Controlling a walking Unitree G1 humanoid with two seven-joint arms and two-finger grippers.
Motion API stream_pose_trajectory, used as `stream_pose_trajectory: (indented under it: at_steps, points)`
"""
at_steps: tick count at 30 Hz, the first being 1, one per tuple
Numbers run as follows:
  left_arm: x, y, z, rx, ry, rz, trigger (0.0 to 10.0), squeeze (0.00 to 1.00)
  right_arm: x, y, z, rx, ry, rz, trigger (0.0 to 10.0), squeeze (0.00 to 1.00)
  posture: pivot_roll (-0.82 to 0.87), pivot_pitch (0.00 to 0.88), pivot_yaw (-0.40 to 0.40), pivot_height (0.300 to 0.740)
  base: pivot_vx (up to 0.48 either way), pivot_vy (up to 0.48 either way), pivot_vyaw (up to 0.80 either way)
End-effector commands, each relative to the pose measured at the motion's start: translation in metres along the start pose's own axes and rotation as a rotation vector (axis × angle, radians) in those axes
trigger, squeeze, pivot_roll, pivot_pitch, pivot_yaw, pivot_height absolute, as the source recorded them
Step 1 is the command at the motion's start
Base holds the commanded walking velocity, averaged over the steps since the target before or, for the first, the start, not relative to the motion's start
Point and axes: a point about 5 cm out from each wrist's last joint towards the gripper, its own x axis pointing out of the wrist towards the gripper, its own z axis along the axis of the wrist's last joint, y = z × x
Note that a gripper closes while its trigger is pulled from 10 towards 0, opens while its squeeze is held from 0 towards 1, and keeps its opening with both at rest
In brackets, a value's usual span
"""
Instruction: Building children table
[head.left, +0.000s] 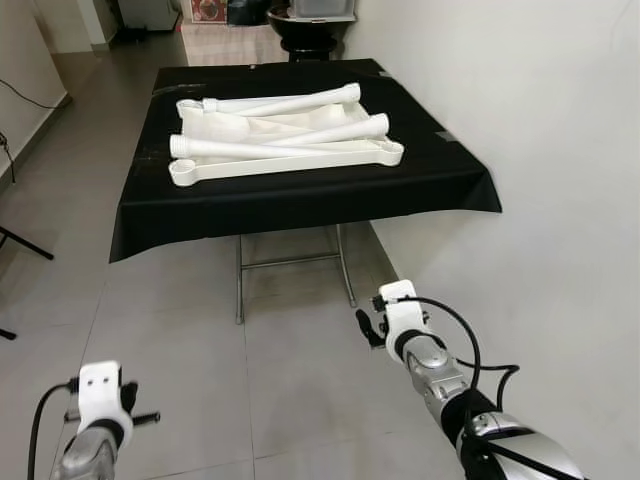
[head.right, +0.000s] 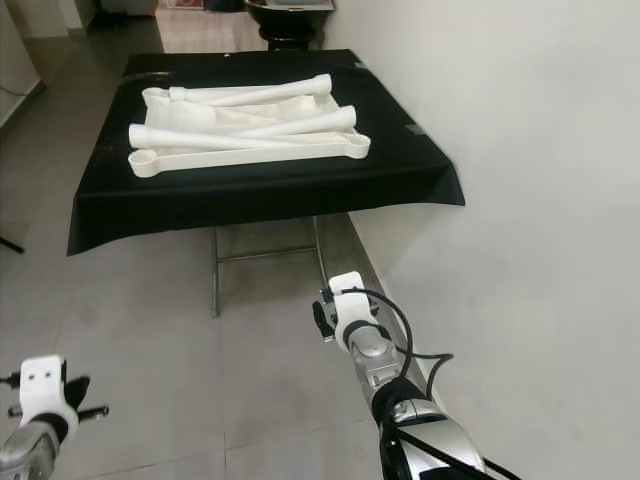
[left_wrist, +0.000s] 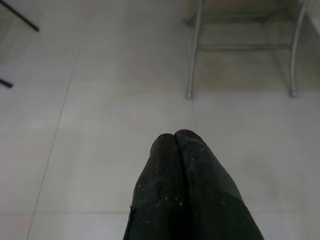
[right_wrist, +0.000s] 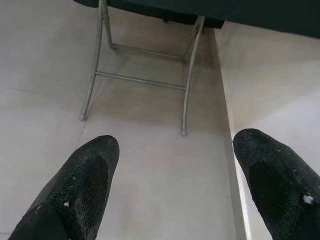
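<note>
i'm holding the left gripper (left_wrist: 175, 137) low over the floor tiles (head.left: 180, 340), its fingers pressed together on nothing. the right gripper (right_wrist: 175, 170) is hanging further forward beside the white wall (head.left: 540, 200), fingers spread wide and empty. beyond them the white table parts (head.left: 285, 135) are lying piled on the black cloth (head.left: 300, 195), which is covering a metal-legged folding table (head.left: 345, 265)

Metal-legged folding table (head.left: 240, 280) against wall — black cloth (head.left: 300, 195) over top; white table parts (head.left: 285, 140) piled on cloth.
</note>
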Motion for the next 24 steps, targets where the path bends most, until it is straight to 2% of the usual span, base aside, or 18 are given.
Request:
stream_pose_trajectory:
  at_steps: [1,3,6,8,9,11,13,15,18,20,24]
  points:
    - [-0.005,-0.002,-0.005,-0.008,-0.007,-0.009,10.0,0.00,0.000,0.002,0.001,-0.006,-0.010,-0.005,10.0,0.00,-0.25,0.000,-0.071,0.740,0.000,0.000,0.00]
    - [-0.007,-0.010,0.000,-0.002,-0.076,-0.037,10.0,0.00,0.001,0.004,0.004,0.017,-0.019,-0.002,10.0,0.00,-0.24,0.000,-0.074,0.740,0.000,0.000,0.00]
    - [-0.009,-0.015,0.004,0.007,-0.118,-0.049,10.0,0.00,0.002,0.003,0.009,0.021,-0.048,-0.009,10.0,0.00,-0.25,0.000,-0.074,0.740,0.000,0.000,0.00]
    - [-0.011,-0.018,0.007,0.013,-0.155,-0.052,10.0,0.00,0.002,0.003,0.014,0.033,-0.087,0.000,10.0,0.00,-0.25,0.000,-0.073,0.740,0.000,0.000,0.00]
    - [-0.015,-0.024,0.014,0.015,-0.213,-0.046,10.0,0.00,0.001,0.003,0.021,0.055,-0.141,0.032,10.0,0.00,-0.25,0.000,-0.074,0.740,0.000,0.000,0.00]
    - [-0.016,-0.025,0.015,0.014,-0.224,-0.043,10.0,0.00,0.001,0.003,0.022,0.060,-0.149,0.041,10.0,0.00,-0.25,0.000,-0.074,0.740,0.000,0.000,0.00]
    - [-0.025,-0.037,0.027,0.035,-0.280,-0.049,10.0,0.00,-0.003,0.010,0.028,0.069,-0.231,0.095,10.0,0.00,-0.26,0.000,-0.066,0.740,0.000,0.000,0.00]
    - [-0.025,-0.037,0.027,0.035,-0.280,-0.049,10.0,0.00,-0.003,0.010,0.028,0.069,-0.231,0.095,10.0,0.00,-0.26,0.000,-0.066,0.740,0.000,0.000,0.00]
    - [-0.040,-0.057,0.042,0.082,-0.340,-0.122,10.0,0.00,-0.010,0.016,0.030,0.060,-0.289,0.149,10.0,0.00,-0.26,0.000,-0.058,0.740,0.000,0.000,0.00]
    - [-0.049,-0.066,0.050,0.073,-0.380,-0.161,10.0,0.00,-0.014,0.016,0.029,0.067,-0.294,0.164,10.0,0.00,-0.27,0.000,-0.058,0.740,0.000,0.000,0.00]
    - [-0.056,-0.073,0.055,0.060,-0.406,-0.159,10.0,0.00,-0.018,0.016,0.028,0.085,-0.297,0.178,10.0,0.00,-0.26,0.000,-0.058,0.740,0.000,0.000,0.00]
